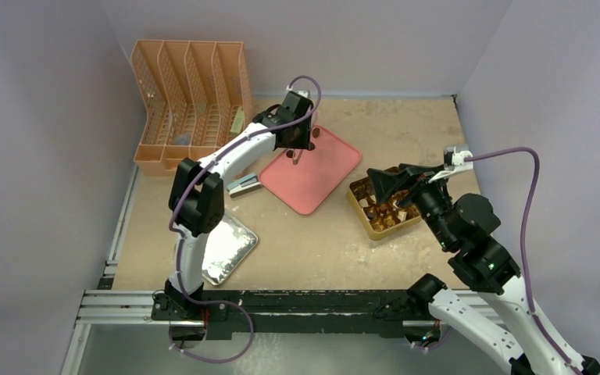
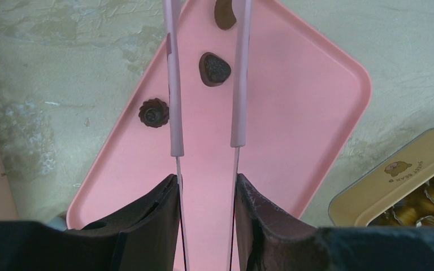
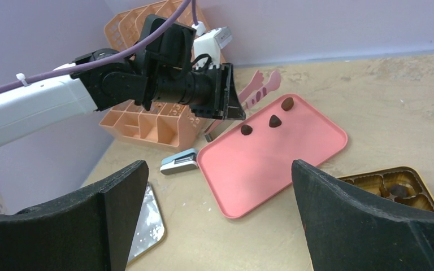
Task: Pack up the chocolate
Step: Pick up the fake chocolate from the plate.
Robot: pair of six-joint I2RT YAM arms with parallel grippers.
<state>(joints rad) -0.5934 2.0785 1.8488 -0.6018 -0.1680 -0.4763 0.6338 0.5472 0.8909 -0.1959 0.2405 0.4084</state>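
Left wrist view: on the far left the mottled beige tabletop (image 2: 62, 68) is showing, and the smooth pink tray (image 2: 294, 113) is lying slantwise across it with rounded corners and a low rim. Three loose pieces are sitting on the tray in a row that is climbing to the right. A ridged, dark swirled chocolate (image 2: 153, 112) is sitting just outside the left arm of the pink tongs (image 2: 174, 113). A cone-shaped chocolate (image 2: 215, 69) is showing framed between the two arms, and a third chocolate (image 2: 225, 12) is lying farther ahead, cut by the frame edge. The left pincer (image 2: 206, 192) is standing partly closed, clamping the tongs by their thin metal stems. The tongs' long axis is running straight away from the pincer along the tray, so the cone-shaped piece is lying dead ahead, though whether the arms are level with it or above it I cannot tell. The two arms are about equally near. At the right a glossy gold box (image 2: 395, 180) with cupped cells is waiting, and the right pincer (image 3: 217, 186) is hanging near it, spread wide and holding nothing.
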